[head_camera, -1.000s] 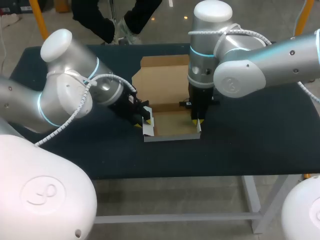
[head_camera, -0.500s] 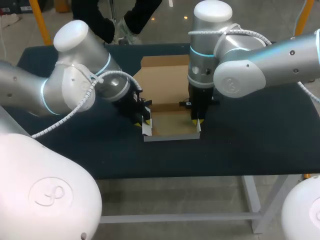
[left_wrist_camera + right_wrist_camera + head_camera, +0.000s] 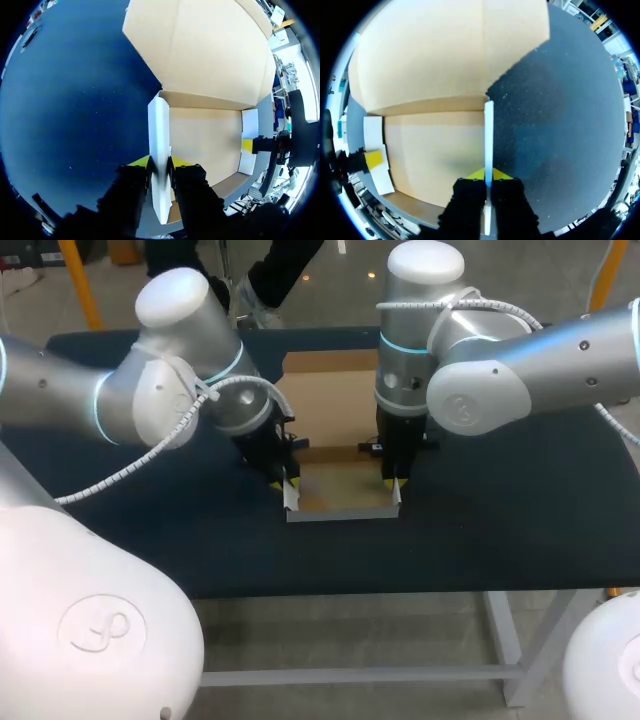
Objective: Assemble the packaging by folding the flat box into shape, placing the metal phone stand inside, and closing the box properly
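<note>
On table [image 3: 520, 530], left end effector [image 3: 160, 162] closing on box wall, right end effector [image 3: 488, 175] clamps opposite wall.

Head above-behind, wrists apparently near, sharing box [image 3: 330, 410]

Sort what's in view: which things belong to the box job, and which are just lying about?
Job: cardboard box; left side flap, between left gripper's closing fingers; right side flap, clamped in right gripper. The phone stand is not in view.
Not the job: table.
</note>
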